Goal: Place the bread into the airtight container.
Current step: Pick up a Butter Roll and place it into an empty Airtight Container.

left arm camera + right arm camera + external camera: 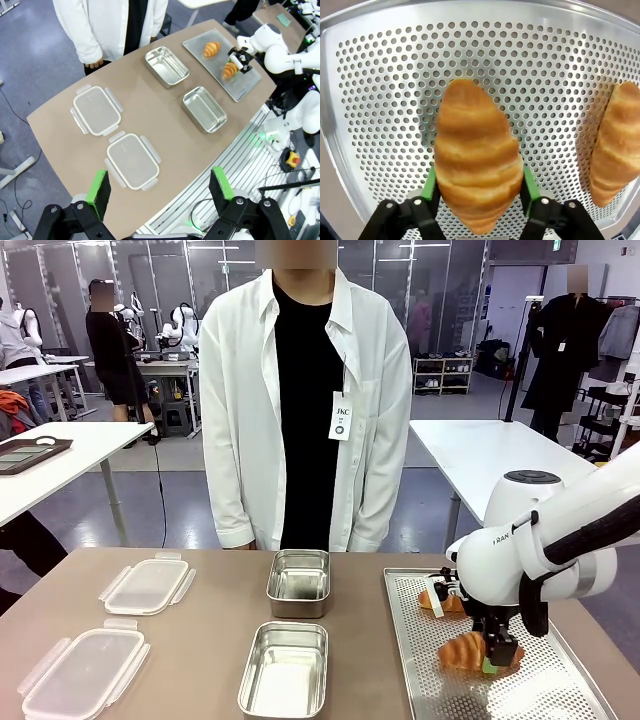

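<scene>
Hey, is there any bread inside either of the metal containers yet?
No, both metal containers sit empty, and the two croissants lie on the perforated tray.

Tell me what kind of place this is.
Probably a robotics lab rather than a kitchen: the right gripper grips a croissant on a perforated tray, a person in a white coat stands across the table, and white worktables stand behind.
</scene>
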